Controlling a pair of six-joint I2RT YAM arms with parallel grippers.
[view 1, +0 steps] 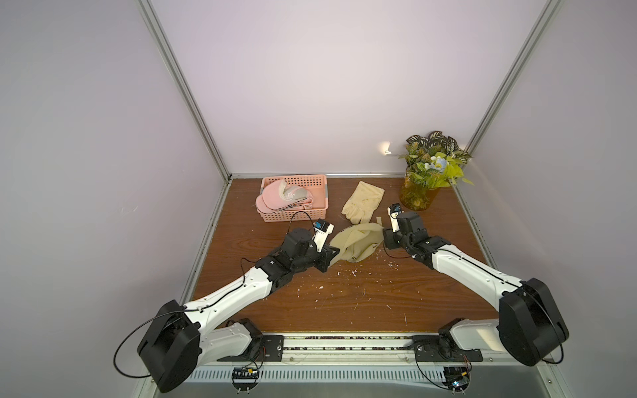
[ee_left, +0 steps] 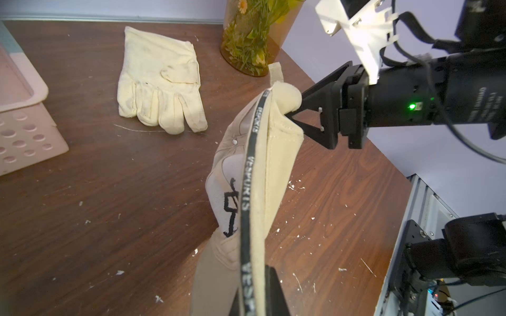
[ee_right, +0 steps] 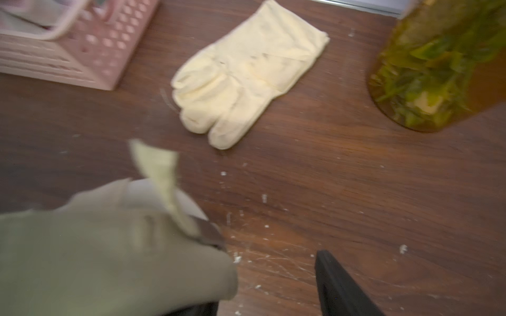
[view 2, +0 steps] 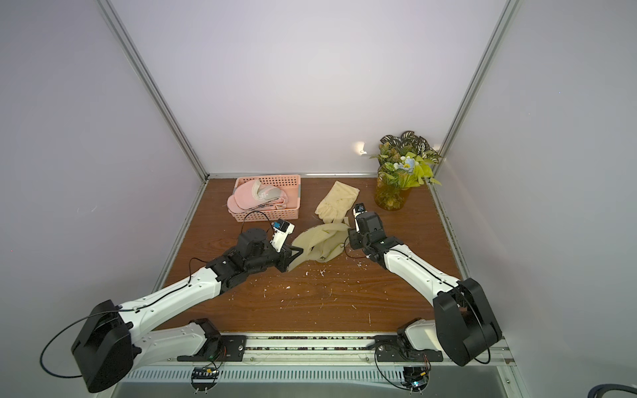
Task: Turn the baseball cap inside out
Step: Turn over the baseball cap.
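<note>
My left gripper (view 1: 333, 256) is clamped on the edge of the cream baseball cap (view 1: 355, 243). In the left wrist view the black lettered tape (ee_left: 247, 191) along that edge runs from between my jaws out toward my right gripper (ee_left: 297, 109). The cap stretches across the gap between my two grippers, and its inner face with the back of some black stitching (ee_left: 231, 210) shows beside the tape. The jaws of my right gripper stand apart. One finger carries a fold of the cap's cloth draped over it, and the other finger (ee_right: 339, 284) is bare with the brown worktop (ee_right: 328, 177) showing between them. The right wrist view is blurred, so I cannot tell whether the cloth only rests on that finger. The cap's short strap (ee_right: 158, 169) sticks up just ahead of my right gripper. Beyond both grippers a cream work glove (view 1: 363, 201) lies flat on the worktop, near my right gripper and apart from the cap. Farther out past my right gripper stands an amber vase (view 1: 415, 198) of green leaves and flowers. Beyond my left gripper sits a pink perforated basket (view 1: 293, 178) with a pink cap (view 1: 275, 198) in it. White flecks (view 1: 353, 274) are scattered on the worktop just behind the cap and my grippers.
</note>
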